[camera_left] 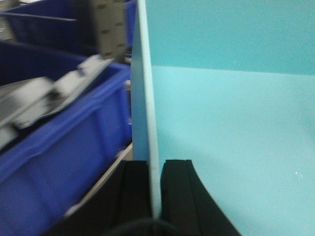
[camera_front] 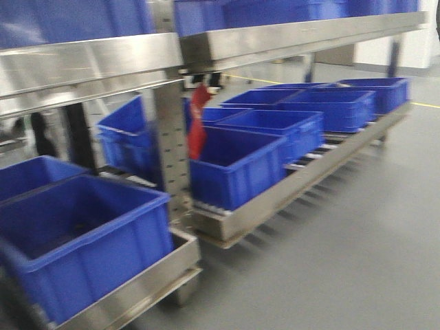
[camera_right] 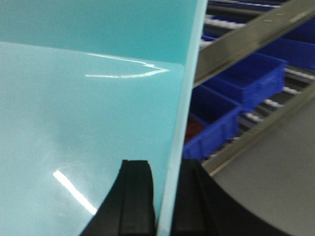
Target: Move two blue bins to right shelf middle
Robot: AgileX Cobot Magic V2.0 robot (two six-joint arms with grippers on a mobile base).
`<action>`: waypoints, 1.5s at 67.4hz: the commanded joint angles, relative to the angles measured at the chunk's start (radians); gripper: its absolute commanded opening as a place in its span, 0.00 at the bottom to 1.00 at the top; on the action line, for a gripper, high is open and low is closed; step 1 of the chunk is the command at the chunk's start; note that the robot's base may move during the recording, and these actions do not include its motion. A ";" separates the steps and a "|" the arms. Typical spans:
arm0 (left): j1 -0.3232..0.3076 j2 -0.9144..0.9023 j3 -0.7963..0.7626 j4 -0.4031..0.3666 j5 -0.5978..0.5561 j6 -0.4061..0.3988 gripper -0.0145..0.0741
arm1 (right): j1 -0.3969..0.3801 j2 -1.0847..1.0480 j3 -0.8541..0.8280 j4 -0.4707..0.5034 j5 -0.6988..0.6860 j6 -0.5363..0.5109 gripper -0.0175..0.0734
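A light blue bin fills both wrist views. My left gripper (camera_left: 155, 191) is shut on its left wall, with one black finger (camera_left: 134, 189) outside and the other inside the light blue bin (camera_left: 231, 123). My right gripper (camera_right: 165, 196) is shut on the right wall of the same light blue bin (camera_right: 88, 98), with one finger (camera_right: 138, 196) inside. The held bin and both grippers are out of the front view. There, the right shelf (camera_front: 302, 31) is a steel rack with dark blue bins on its upper tier and several dark blue bins (camera_front: 237, 165) on its lower rollers.
A left shelf holds a large dark blue bin (camera_front: 82, 240) low down. A steel upright (camera_front: 172, 144) stands between the shelves, with a red tag (camera_front: 198, 124) hanging beside it. Grey floor (camera_front: 357, 240) lies to the right. A dark blue bin (camera_left: 59, 162) sits close to the left of my left gripper.
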 commanded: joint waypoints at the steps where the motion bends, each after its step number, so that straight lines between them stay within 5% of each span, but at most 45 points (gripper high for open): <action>1: -0.008 -0.005 -0.010 -0.059 -0.028 -0.001 0.04 | 0.010 -0.010 -0.013 0.042 -0.095 -0.022 0.02; 101: -0.008 -0.005 -0.010 -0.059 -0.028 -0.001 0.04 | 0.010 -0.010 -0.013 0.042 -0.095 -0.022 0.02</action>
